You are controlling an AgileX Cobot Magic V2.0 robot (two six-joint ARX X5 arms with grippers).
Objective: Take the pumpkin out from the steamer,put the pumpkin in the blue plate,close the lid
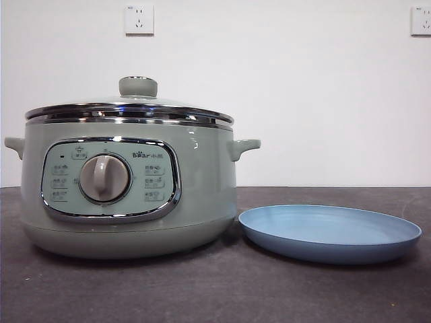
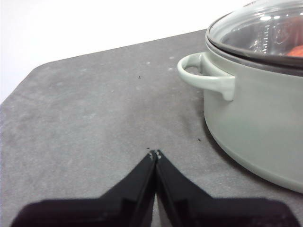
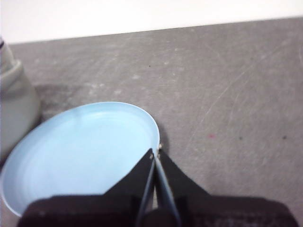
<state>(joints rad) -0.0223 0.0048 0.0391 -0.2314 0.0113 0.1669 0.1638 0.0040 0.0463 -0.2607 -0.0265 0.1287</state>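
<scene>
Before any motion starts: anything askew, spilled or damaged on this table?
Nothing stands out. The lid sits level on the steamer, an orange shape showing through its glass in the left wrist view. The blue plate lies flat beside it, with nothing on it. Left gripper and right gripper are shut.

My left gripper [image 2: 155,153] of two black jaws hangs with both jaws pressed together. My right gripper [image 3: 156,152] matches it, tips touching, gripping nothing.

Steamer [image 1: 128,195]: pale sage green, chrome-framed panel, grey dial. Lid [image 1: 131,108]: clear glass, steel rim, pale green knob. Orange-red patch under glass: pumpkin [image 2: 296,51]. Blue plate [image 1: 330,232]: plain light blue. Desk [image 1: 215,289]: dark grey, speckled. Both pincers black.
</scene>
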